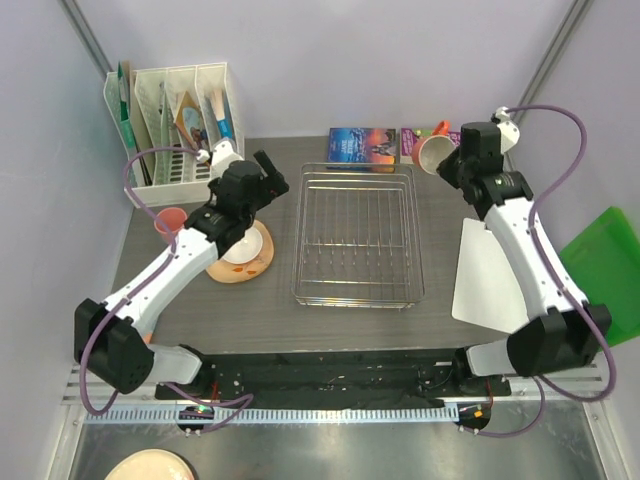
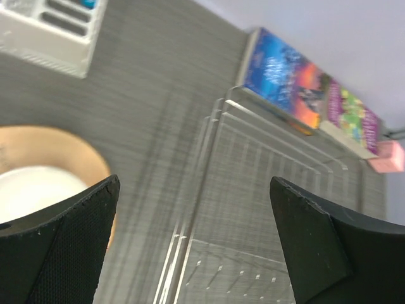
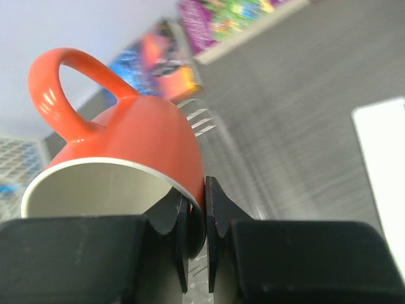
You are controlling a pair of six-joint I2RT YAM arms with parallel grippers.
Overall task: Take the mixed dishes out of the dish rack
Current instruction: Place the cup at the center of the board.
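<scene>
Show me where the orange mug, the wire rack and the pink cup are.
mug (image 3: 149, 136): right wrist view, on its orange outer wall.
rack (image 1: 355, 240): top external view, on its bare wire floor.
pink cup (image 1: 167, 221): top external view, on its open mouth.

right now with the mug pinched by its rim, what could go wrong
1. The right gripper clamps the orange mug by one thin stretch of rim, with the mug tilted; it could pivot or slip out.
2. The mug hangs close to the books and the dish rack's far corner, so a careless descent might knock it against them.
</scene>
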